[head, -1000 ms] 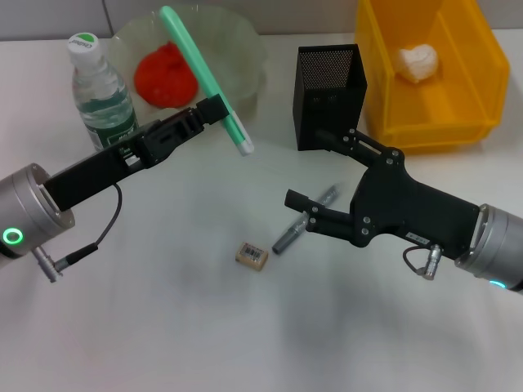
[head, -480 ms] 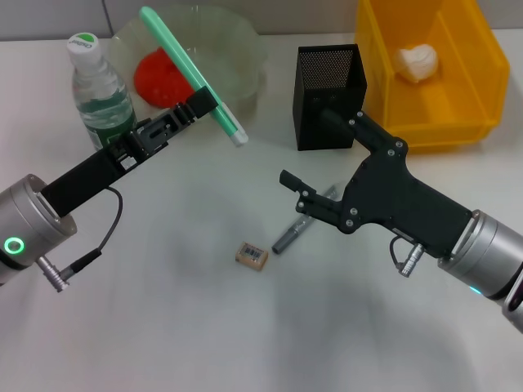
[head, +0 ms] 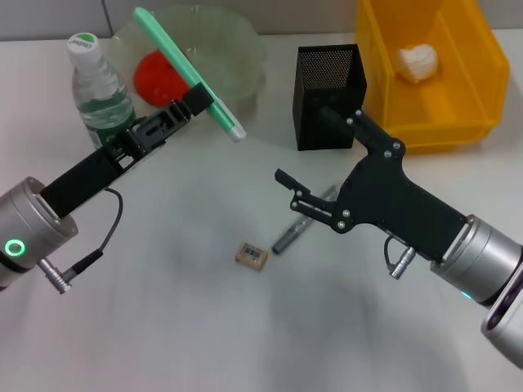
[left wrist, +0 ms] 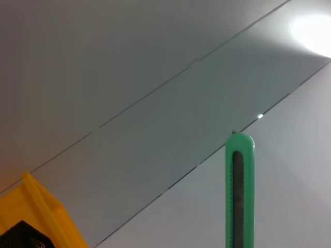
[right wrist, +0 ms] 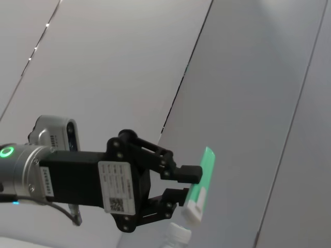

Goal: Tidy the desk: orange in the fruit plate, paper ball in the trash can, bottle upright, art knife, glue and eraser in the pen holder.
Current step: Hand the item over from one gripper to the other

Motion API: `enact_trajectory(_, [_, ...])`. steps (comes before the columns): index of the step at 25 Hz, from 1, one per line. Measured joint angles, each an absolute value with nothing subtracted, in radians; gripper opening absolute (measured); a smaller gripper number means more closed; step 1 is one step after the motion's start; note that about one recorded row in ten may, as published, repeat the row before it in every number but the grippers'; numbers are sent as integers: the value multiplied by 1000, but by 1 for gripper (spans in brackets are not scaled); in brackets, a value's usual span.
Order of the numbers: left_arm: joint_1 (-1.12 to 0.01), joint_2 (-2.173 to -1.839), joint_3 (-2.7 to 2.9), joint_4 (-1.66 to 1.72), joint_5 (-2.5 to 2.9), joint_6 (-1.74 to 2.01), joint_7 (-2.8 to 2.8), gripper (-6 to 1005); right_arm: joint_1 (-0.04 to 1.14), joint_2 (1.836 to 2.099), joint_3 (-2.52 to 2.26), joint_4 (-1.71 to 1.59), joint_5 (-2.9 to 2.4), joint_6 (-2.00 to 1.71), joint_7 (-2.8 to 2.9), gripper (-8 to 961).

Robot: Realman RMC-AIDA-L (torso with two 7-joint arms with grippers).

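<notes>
My left gripper [head: 200,104] is shut on the green art knife [head: 184,69], held tilted in the air in front of the fruit plate [head: 245,57]; the knife also shows in the left wrist view [left wrist: 239,196] and the right wrist view [right wrist: 199,188]. The orange [head: 157,73] lies in the plate. The bottle [head: 100,94] stands upright at the far left. My right gripper [head: 292,192] hovers open over the grey glue [head: 292,234]. The eraser [head: 252,256] lies on the table. The black mesh pen holder [head: 327,86] stands beside the yellow trash can [head: 458,122], which holds the paper ball [head: 417,61].
The white table stretches bare in front of the eraser. The pen holder stands close behind my right arm. The trash can's corner [left wrist: 36,212] shows in the left wrist view.
My left gripper has barely moved with the art knife. My right gripper has mainly turned in place over the glue.
</notes>
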State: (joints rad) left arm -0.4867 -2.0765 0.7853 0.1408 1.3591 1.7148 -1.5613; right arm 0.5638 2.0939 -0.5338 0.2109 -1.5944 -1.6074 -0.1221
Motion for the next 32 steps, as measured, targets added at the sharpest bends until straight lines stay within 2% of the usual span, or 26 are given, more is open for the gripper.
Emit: enact_trajectory(32, [-513,-2080,738,-23,1299,1664,-1582,259,605,2094,-290,339,-1803,-1536,-596,815])
